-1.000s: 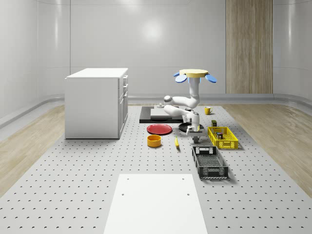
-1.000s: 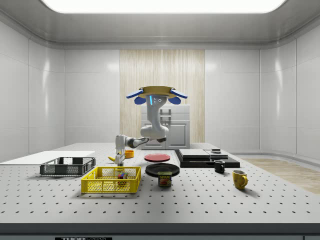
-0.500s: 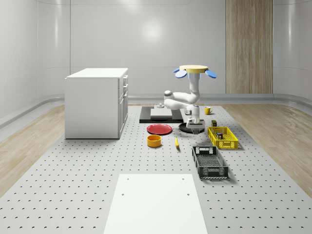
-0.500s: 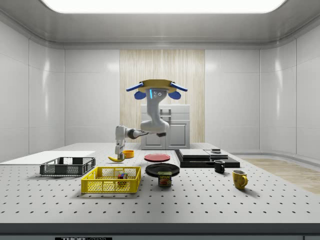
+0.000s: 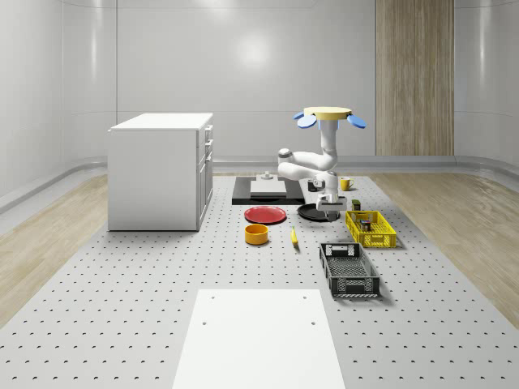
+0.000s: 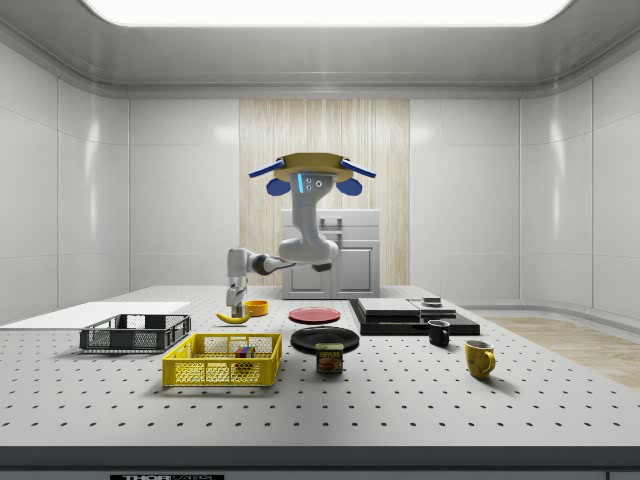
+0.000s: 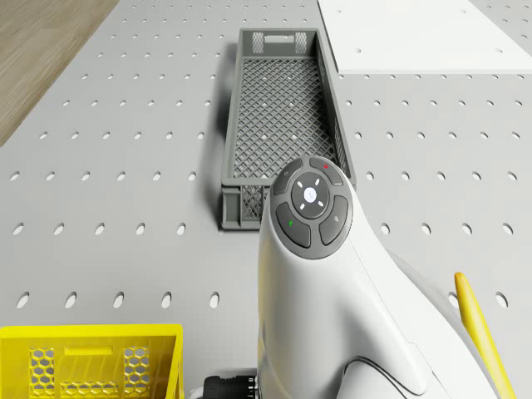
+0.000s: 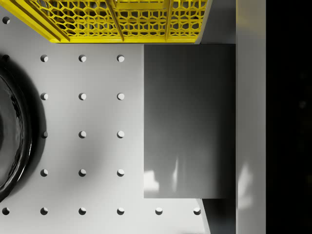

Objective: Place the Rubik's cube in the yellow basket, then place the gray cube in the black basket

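The drone [image 5: 330, 116] hovers over the table beside the yellow basket [image 5: 381, 241]. Its arm reaches down to my gripper [image 5: 328, 212], which hangs above the table between the black pan and the yellow basket, shut on the gray cube [image 8: 187, 122]. In the wrist view one finger [image 8: 251, 117] lies flat against the cube's side. The Rubik's cube [image 6: 243, 351] lies inside the yellow basket [image 6: 222, 372]. The black basket [image 5: 349, 279] stands empty on the near side of the yellow one, and its mesh floor [image 7: 278, 108] is bare.
A black pan [image 5: 310, 211], a red plate [image 5: 266, 215], an orange bowl [image 5: 256, 234] and a banana [image 5: 293, 236] lie near the gripper. A can [image 6: 329, 357] stands by the yellow basket, and two mugs stand beyond the black pan. The white cabinet [image 5: 160, 170] is at the whole-scene view's left.
The gripper has risen from the table with the gray cube in it. The drone has climbed a little and shifted toward the whole-scene view's right.
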You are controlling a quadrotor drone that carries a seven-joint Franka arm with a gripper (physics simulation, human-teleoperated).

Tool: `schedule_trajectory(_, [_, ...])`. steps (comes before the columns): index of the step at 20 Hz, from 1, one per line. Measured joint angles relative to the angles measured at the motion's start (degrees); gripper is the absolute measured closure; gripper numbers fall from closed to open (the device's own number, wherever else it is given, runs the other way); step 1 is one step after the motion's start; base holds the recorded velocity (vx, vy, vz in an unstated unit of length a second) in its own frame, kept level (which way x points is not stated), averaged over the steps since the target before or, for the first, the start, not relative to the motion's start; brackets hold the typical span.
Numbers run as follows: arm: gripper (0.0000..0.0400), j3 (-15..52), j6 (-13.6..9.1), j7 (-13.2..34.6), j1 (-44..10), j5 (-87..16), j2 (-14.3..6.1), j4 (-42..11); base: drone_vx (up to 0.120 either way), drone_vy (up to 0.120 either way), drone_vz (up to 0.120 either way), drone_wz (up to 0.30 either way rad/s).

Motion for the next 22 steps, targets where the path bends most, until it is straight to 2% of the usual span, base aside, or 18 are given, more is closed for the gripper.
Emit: schedule_trajectory(22, [0.0149, 0.18, 0.60, 0.13, -0.16, 0.38, -0.68, 0.01, 0.120, 0.009, 0.000, 0.000])
